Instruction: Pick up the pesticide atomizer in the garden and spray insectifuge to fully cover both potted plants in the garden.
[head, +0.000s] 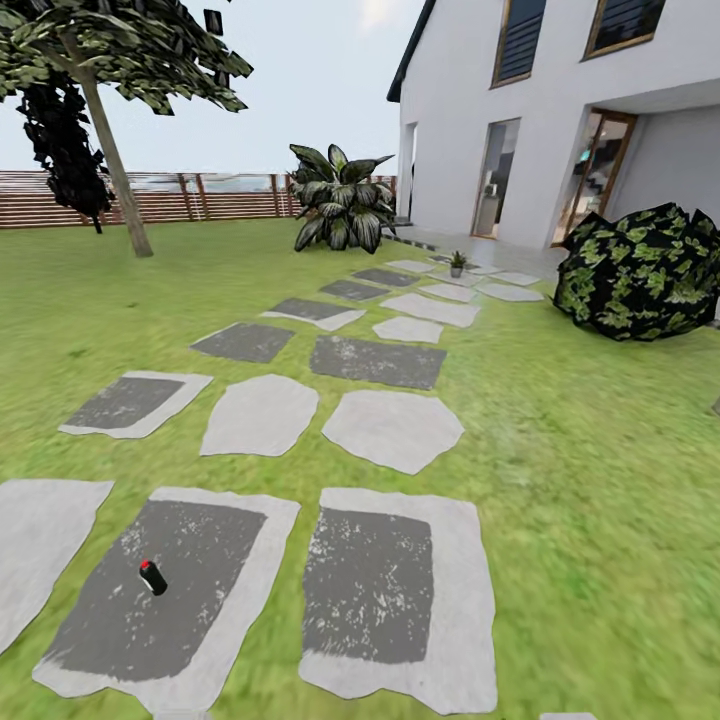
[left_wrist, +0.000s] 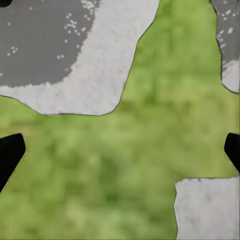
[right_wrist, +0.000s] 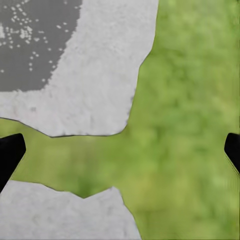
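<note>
Head view: a green lawn (head: 600, 480) crossed by a path of grey stepping stones (head: 392, 428) running toward a white house (head: 560, 110). On the nearest dark-centred stone at lower left (head: 160, 600) sits a small dark object w/ a red top (head: 152, 577), lying tilted; too small to tell if it is the pesticide atomizer, and no white label or trigger head can be made out. Far along the path, near the house, stands one small potted plant (head: 457, 263), green leaves over a tiny pot; no whitish specks visible at this size. Behind it a large broad-leaved plant (head: 340, 200), a dark leafy shrub (head: 645, 270) at right, a tree (head: 110, 70) at left and a brown slatted fence (head: 150, 197) at the back.

Left wrist view: left hand (left_wrist: 120, 150) w/ black fingertips (left_wrist: 9, 152) at opposite edges, spread wide, holding nothing, over grass and stone.

Right wrist view: right hand (right_wrist: 120, 150) likewise, fingertips (right_wrist: 9, 152) wide apart, holding nothing, above grass and pale stone.
</note>
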